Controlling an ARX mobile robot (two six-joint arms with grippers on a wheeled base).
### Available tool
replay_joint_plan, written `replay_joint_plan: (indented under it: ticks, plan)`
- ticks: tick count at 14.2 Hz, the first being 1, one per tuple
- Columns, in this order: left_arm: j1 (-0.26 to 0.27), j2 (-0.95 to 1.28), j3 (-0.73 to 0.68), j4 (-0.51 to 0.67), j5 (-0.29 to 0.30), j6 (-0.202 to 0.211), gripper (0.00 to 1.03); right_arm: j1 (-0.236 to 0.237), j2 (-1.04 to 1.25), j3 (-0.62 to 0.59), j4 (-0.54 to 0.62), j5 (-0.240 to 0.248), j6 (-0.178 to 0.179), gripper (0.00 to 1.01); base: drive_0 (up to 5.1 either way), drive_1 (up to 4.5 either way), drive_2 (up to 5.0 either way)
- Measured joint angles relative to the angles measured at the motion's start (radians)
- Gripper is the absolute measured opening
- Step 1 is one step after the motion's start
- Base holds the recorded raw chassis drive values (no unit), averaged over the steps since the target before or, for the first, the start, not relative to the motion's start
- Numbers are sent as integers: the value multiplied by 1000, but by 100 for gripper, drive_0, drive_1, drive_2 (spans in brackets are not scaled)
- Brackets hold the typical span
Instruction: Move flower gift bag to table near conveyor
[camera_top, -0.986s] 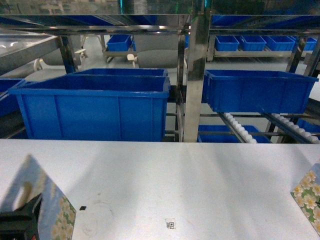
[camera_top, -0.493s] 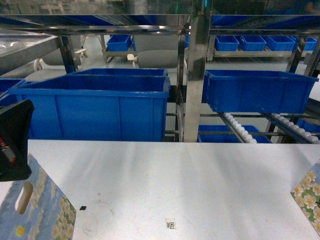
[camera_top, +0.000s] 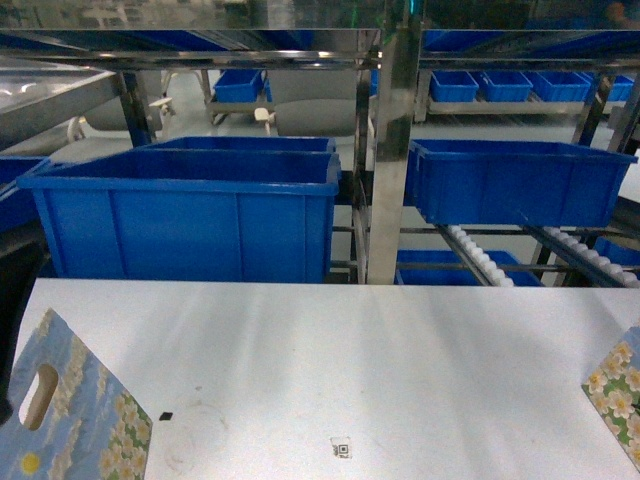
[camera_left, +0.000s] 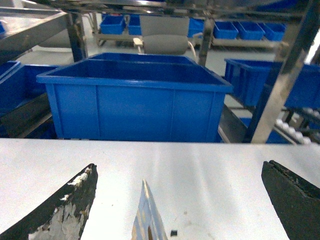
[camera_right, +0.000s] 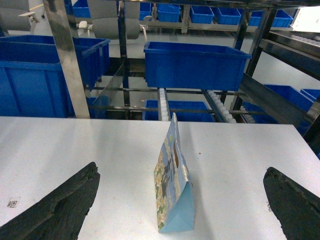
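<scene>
The steel rack frame (camera_top: 392, 150) fills the upper half of the head view, its shiny uprights holding glossy blue plastic bins (camera_top: 190, 215). At the right edge, the conveyor (camera_top: 480, 258) slopes down with rows of small white rollers. The matte white table (camera_top: 350, 360) spans the lower half, bearing a tiny square printed marker (camera_top: 341, 447) and a dark speck.

One flower gift bag (camera_top: 70, 415) stands at the lower left corner, blue paper printed with white blossoms and an oval handle slot. A second bag (camera_right: 173, 182) stands upright, centred in the right wrist view.

The left gripper (camera_left: 180, 200) is spread wide with the bag's top edge between its worn black fingers (camera_left: 65, 207), untouched. The right gripper (camera_right: 180, 200) is likewise released and empty.
</scene>
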Motion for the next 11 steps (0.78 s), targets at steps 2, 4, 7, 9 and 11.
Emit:
replay_joint_plan:
  ticks: [2, 4, 7, 9, 11]
  plan:
    - [-3, -116, 0, -130, 11, 22, 98, 0, 0, 0, 0, 0, 0, 98, 0, 0, 0]
    - [-5, -235, 1, -264, 16, 40, 98, 0, 0, 0, 0, 0, 0, 98, 0, 0, 0]
    - [-1, -492, 8, -570, 11, 60, 98, 0, 0, 0, 0, 0, 0, 98, 0, 0, 0]
    - [-22, -650, 18, -749, -38, 54, 98, 0, 0, 0, 0, 0, 0, 98, 0, 0, 0]
    - [-62, -704, 23, -810, -63, 21, 98, 0, 0, 0, 0, 0, 0, 98, 0, 0, 0]
